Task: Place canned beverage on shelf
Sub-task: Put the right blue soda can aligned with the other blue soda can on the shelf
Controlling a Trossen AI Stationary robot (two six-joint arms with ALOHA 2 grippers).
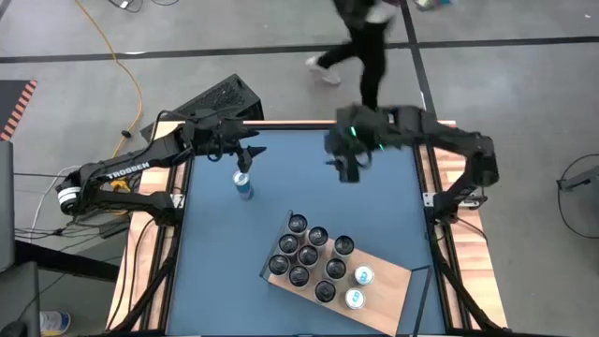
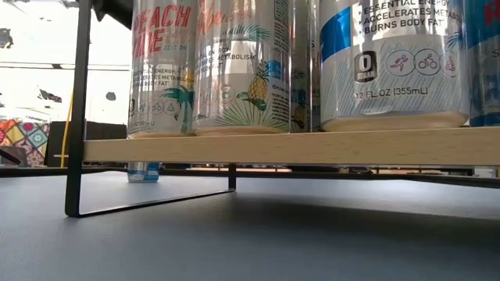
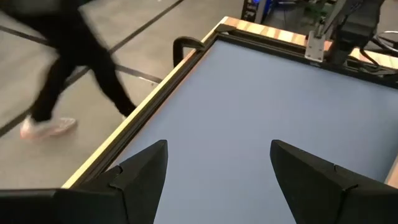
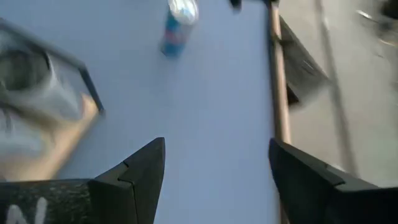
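One blue-and-silver canned beverage [image 1: 243, 184] stands upright on its base on the blue table, left of centre; it also shows in the right wrist view [image 4: 177, 28] and under the board in the low view [image 2: 144, 172]. The shelf [image 1: 391, 281], a light-wood board on a dark frame, stands at the near right and carries several cans [image 1: 309, 255]. My left gripper [image 1: 246, 152] hovers open just beyond the loose can, on its far side, with nothing between its fingers [image 3: 217, 168]. My right gripper [image 1: 348, 168] hangs open above the table's far middle, also empty [image 4: 217, 168].
A person [image 1: 360, 42] walks on the floor beyond the table's far edge and shows in the left wrist view [image 3: 62, 74]. Wooden strips [image 1: 150, 243] edge the table. Bare blue table lies between the loose can and the shelf [image 2: 289, 146].
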